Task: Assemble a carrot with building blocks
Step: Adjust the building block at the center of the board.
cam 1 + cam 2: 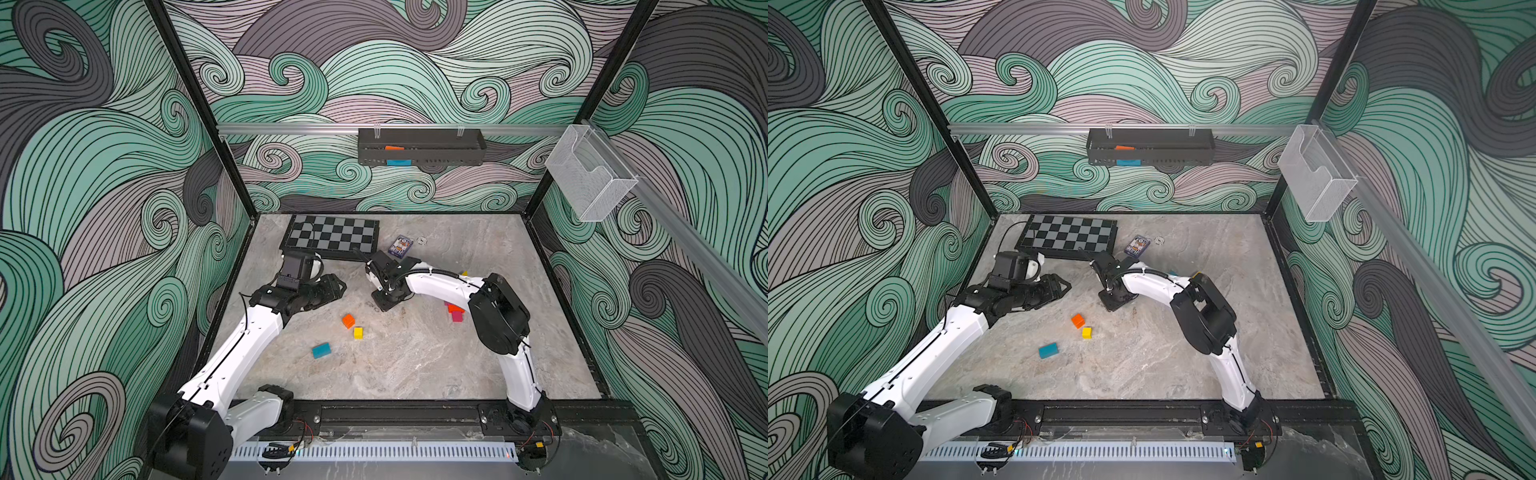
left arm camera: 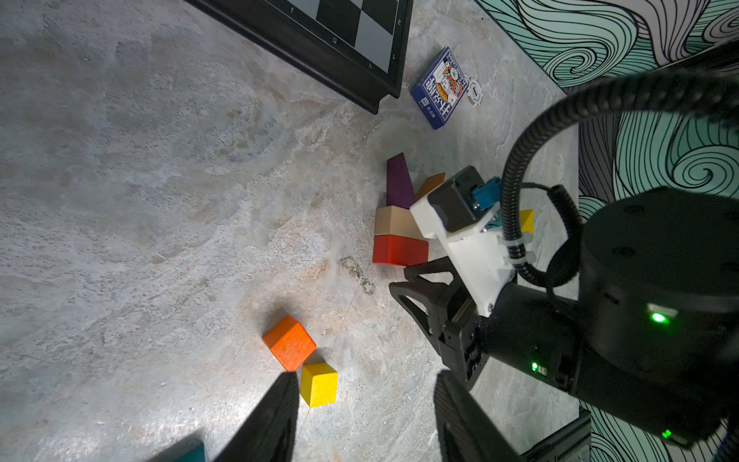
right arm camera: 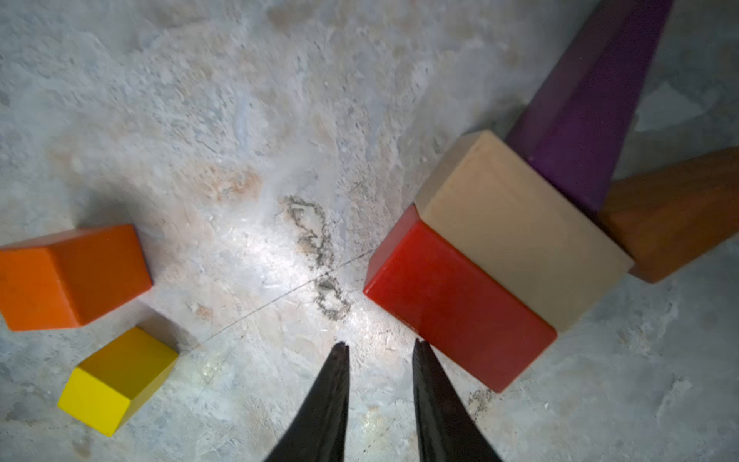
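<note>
An orange cube (image 1: 348, 320) and a yellow cube (image 1: 358, 332) lie corner to corner mid-table, with a teal cuboid (image 1: 321, 350) nearer the front. My left gripper (image 2: 366, 378) hovers open and empty; it is clear of the yellow cube (image 2: 318, 384). My right gripper (image 3: 380, 344) points down at bare table, its jaws a narrow gap apart with nothing between. Just beside it lies a red block (image 3: 456, 304) against a beige block (image 3: 520, 228), a purple wedge (image 3: 588, 104) and a brown block (image 3: 676, 216). Pink and red blocks (image 1: 456, 313) are partly hidden under the right arm.
A black-and-grey chessboard (image 1: 332, 237) lies at the back, with a purple card box (image 1: 400, 246) and a small white chip (image 1: 422, 240) to its right. A black tray (image 1: 419, 145) hangs on the back rail and a wire basket (image 1: 590, 174) on the right rail.
</note>
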Robot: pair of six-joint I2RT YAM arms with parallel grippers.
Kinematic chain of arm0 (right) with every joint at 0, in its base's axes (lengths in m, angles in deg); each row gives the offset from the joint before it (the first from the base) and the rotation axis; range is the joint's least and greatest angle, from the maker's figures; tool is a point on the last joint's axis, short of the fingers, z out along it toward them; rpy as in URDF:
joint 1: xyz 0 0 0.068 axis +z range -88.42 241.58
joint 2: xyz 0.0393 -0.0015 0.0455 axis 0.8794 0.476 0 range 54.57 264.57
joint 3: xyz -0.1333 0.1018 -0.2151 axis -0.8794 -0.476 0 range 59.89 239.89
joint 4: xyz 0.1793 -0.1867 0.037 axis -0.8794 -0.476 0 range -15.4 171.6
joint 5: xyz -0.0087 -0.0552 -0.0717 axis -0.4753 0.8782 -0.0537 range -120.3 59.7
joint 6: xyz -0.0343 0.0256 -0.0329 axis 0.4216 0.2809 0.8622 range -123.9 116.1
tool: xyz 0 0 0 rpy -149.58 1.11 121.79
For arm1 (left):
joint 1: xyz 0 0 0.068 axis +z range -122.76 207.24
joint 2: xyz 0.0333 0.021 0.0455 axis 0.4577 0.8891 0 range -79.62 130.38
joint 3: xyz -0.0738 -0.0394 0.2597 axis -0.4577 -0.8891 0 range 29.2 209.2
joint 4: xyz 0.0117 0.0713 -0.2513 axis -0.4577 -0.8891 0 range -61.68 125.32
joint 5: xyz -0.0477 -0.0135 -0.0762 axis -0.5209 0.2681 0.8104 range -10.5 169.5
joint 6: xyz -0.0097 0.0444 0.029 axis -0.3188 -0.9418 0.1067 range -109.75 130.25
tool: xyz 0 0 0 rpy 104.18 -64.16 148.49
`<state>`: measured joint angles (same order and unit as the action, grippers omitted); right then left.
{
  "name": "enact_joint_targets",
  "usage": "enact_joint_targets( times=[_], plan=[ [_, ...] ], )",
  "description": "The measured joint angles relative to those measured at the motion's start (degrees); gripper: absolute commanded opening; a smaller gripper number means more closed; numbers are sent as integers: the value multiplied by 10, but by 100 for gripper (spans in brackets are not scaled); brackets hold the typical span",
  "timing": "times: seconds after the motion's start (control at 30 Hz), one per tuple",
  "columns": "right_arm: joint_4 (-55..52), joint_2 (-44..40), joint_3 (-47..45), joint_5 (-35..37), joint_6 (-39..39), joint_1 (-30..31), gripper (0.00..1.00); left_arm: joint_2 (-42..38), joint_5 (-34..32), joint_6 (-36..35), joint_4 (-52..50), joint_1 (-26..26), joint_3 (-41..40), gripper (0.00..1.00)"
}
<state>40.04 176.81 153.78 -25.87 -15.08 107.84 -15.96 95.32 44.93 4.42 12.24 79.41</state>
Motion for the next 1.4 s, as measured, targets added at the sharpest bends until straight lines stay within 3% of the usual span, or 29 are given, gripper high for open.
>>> enact_joint_targets(
  times=[0.53, 0.77, 1.1, 1.4],
  plan=[
    [0, 10, 10, -1, -1, 0, 33, 0, 0, -6, 0, 0, 0, 56],
    [-12, -37, 22, -9, -6, -28, 49, 7, 2, -7, 5, 0, 3, 57],
    [-15, -15, 99, -1, -33, -118, 37, 28, 14, -7, 22, 0, 3, 57],
    [-22, 34, 101, -2, -45, -135, 35, 38, 17, -8, 23, 0, 3, 57]
  ],
)
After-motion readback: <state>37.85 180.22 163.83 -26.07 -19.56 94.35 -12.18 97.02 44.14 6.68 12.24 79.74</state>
